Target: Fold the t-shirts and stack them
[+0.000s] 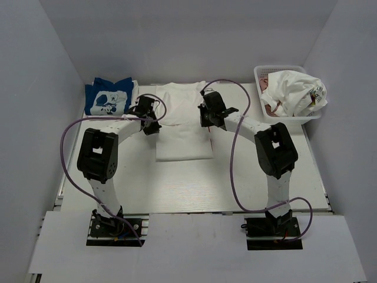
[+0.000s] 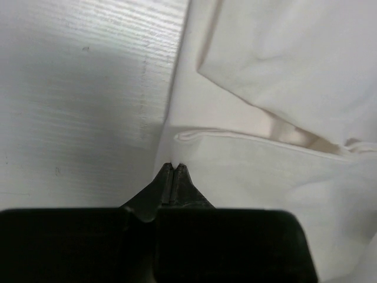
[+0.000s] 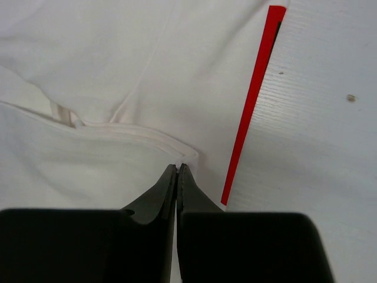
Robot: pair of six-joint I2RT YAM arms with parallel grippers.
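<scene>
The plain white cotton t-shirt [image 1: 182, 127] lies part-folded at the centre of the white worktop [image 1: 194, 188]. The left end effector [image 2: 174, 168] is fully closed at the shirt's left edge (cloth between the tips cannot be confirmed). The right end effector [image 3: 178, 168] is fully closed, pinching the folded hem at the right edge. A blue t-shirt with white graphic [image 1: 108, 97] lies upper left.

Robot lab test cell: white table [image 1: 194, 188] boxed in by plain pale walls [image 1: 188, 35] on three sides, two arms [image 1: 97, 156] bolted at near edge, purple cables [image 1: 234, 177] looping loose, tees [image 1: 294, 88] heaped in basket [image 1: 261, 73].
</scene>
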